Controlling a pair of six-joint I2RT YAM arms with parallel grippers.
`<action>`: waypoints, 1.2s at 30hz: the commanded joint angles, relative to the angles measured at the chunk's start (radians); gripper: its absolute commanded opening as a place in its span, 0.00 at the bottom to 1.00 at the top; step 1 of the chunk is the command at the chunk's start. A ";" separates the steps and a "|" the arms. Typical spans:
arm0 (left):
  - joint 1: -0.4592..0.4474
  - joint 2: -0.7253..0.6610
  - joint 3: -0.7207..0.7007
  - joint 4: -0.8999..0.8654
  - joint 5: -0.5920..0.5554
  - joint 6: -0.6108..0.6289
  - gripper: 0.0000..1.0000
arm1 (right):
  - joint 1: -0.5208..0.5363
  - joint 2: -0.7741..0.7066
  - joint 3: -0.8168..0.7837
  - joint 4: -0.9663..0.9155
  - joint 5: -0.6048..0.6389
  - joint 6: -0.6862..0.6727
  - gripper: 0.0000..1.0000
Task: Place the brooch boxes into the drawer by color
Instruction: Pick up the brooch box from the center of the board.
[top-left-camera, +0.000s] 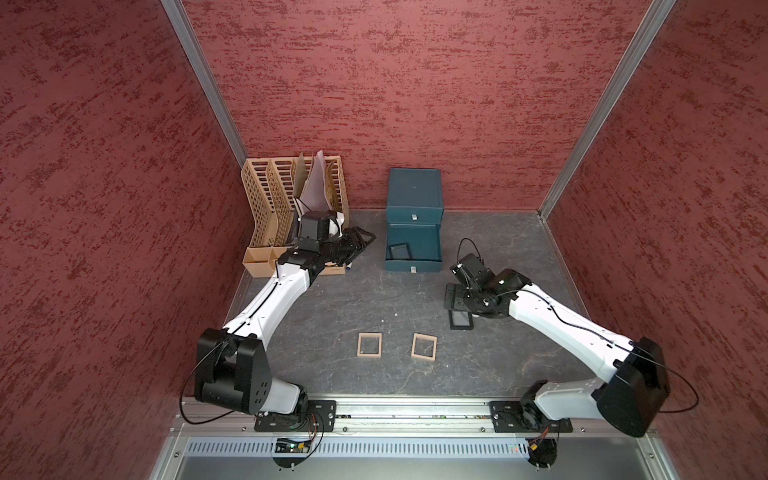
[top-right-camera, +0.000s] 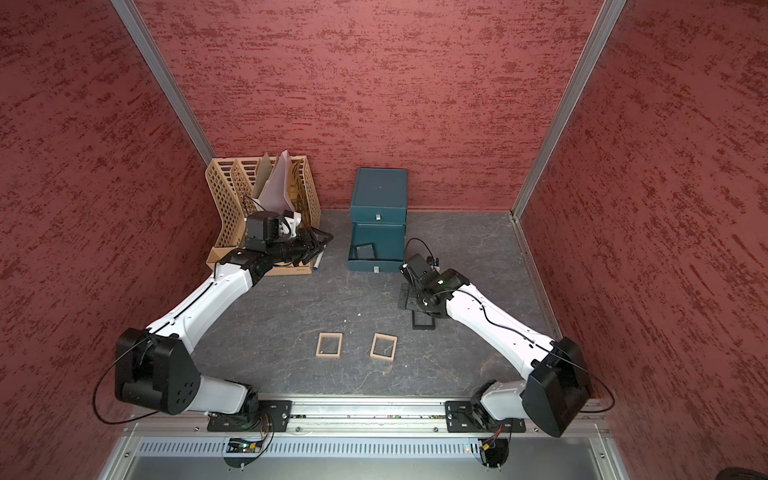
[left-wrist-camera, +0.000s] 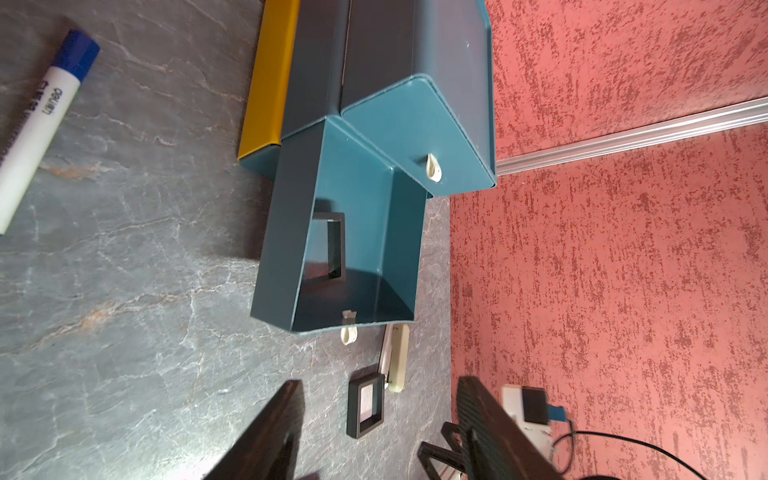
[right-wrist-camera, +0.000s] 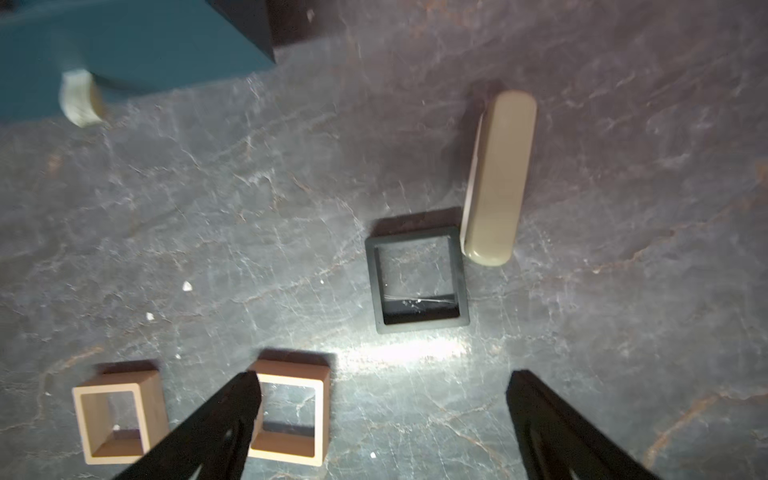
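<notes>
- Top views: the left gripper (top-left-camera: 362, 240) hovers just beside the tan file rack (top-left-camera: 266, 199), jaws parted and holding nothing. The right gripper (top-left-camera: 452, 297) hangs low near a black brooch box (top-left-camera: 461, 321) lying on the grey table (top-left-camera: 332, 299). In both top views the teal drawer chest (top-left-camera: 414, 189) stands against the back wall. One drawer (top-left-camera: 432, 243) is pulled out, with a second black brooch box (top-left-camera: 400, 250) inside it. A pinkish-beige brooch box (top-left-camera: 369, 345) and its twin (top-left-camera: 424, 347) lie side by side nearer the front.
- Left wrist view: the parted fingers (left-wrist-camera: 270, 428) frame the loose black brooch box on the table, with the pulled-out drawer beyond them. A white marker pen (left-wrist-camera: 37, 124) with a blue cap lies well apart.
- Right wrist view: the widely spread fingers (right-wrist-camera: 552, 419) grip nothing. The loose black brooch box sits just beside one end of a beige oblong bar (right-wrist-camera: 496, 178).
</notes>
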 joint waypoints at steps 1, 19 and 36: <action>0.001 -0.030 -0.017 -0.005 -0.003 0.024 0.62 | 0.007 -0.029 -0.069 0.022 -0.035 0.027 0.99; -0.003 -0.050 -0.020 -0.018 0.007 0.027 0.62 | -0.031 0.149 -0.182 0.196 -0.017 -0.013 0.99; 0.000 -0.046 -0.013 -0.027 0.008 0.035 0.62 | -0.061 0.256 -0.150 0.264 -0.004 -0.074 0.92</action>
